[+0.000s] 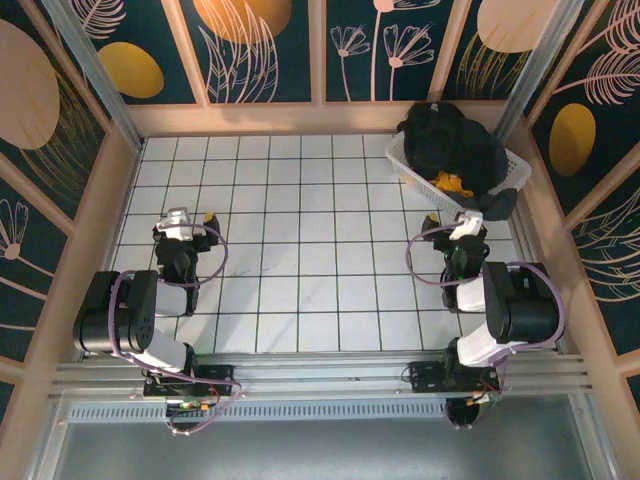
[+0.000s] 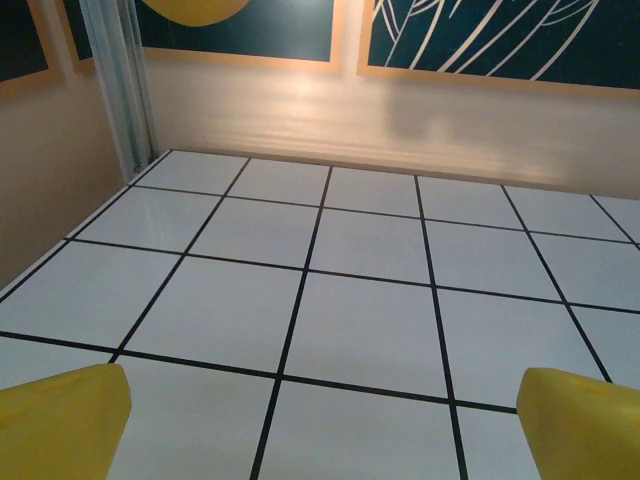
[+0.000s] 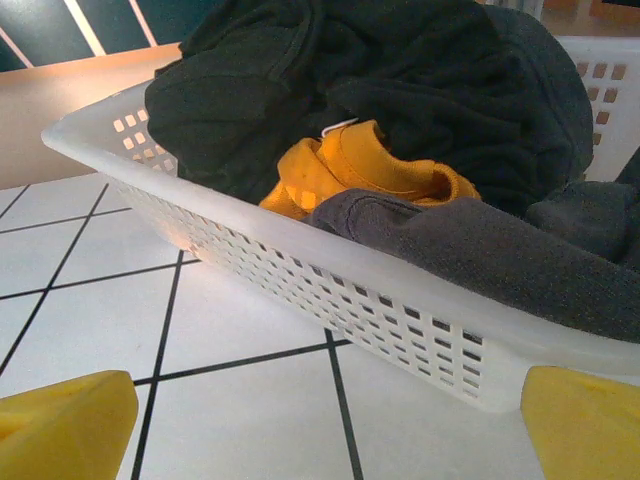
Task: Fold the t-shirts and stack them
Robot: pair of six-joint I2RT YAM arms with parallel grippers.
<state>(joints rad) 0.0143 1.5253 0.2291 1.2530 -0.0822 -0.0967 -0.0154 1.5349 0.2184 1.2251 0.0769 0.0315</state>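
The right gripper (image 3: 320,430) hangs low over the surface (image 3: 90,330), its yellow fingers (image 3: 60,420) spread wide and holding nothing. Just ahead of it stands the white lattice basket (image 3: 300,270) with the t-shirts heaped inside. The black t-shirt (image 3: 380,80) is piled at the back, the mustard-yellow t-shirt (image 3: 350,170) is bunched in front of it, and the dark grey t-shirt (image 3: 480,250) lies along the near rim. The left gripper (image 2: 320,430), likewise spread and holding nothing, faces white tiles, with the basket well apart to its right.

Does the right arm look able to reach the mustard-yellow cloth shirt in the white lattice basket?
Probably yes: the right gripper is open facing the basket, and the mustard-yellow shirt lies partly exposed.
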